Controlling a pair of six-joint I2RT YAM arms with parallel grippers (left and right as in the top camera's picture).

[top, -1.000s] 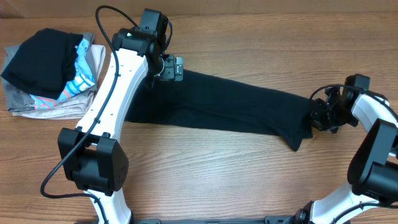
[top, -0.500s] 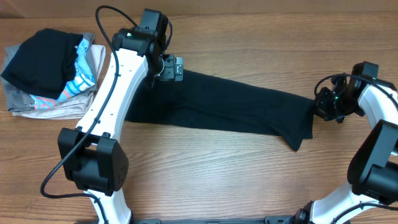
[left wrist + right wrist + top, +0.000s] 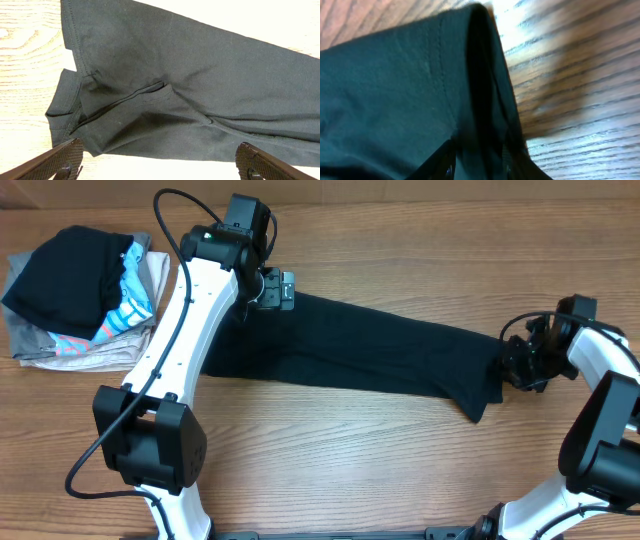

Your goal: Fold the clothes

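Wood-grain table (image 3: 400, 450) fills the view. The black T-shirt (image 3: 380, 355) lies in a long band from 10 to 3 o'clock. The left gripper (image 3: 280, 288) hangs over its 10 o'clock end, fingers spread wide. The right gripper (image 3: 515, 365) sits at the 3 o'clock end — whether it clamps the fabric is unclear.

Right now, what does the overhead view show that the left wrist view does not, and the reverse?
Only overhead: the whole black T-shirt, stretched as a long band; the pile of folded garments apart from it; the right end effector at one end of the shirt. Only left wrist: stitched hems and a tucked fold up close, with the left end effector open over them. Both: the black fabric lying on the wooden table.
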